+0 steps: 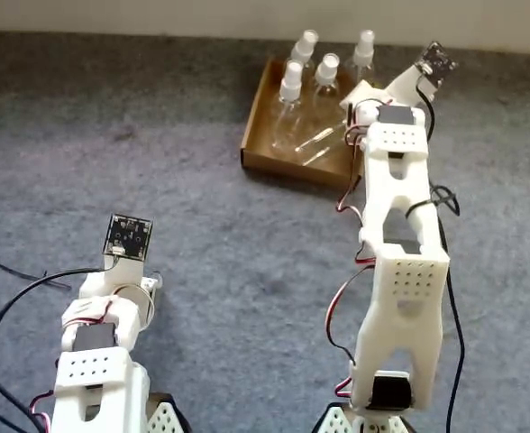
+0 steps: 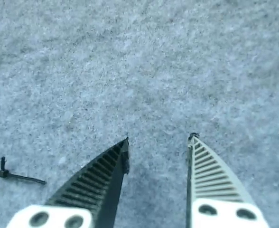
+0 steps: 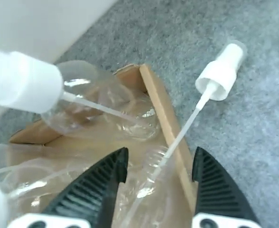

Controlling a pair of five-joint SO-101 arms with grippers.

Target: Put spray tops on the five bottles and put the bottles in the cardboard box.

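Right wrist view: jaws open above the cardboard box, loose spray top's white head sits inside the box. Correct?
Not quite. The right wrist view shows the white head of the spray top outside the cardboard box, over the carpet; only its tube crosses the wall into the box. The jaws are open above the box, as stated.

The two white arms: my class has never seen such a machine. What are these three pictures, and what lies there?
They are two robot arms on grey carpet. The high view looks down from a fixed camera; each wrist view comes from a camera on one arm's wrist. The left hand is open over carpet. The right hand is open over the cardboard box, where four bottles stand capped. A fifth bottle has its spray top not yet seated. Nothing is held.
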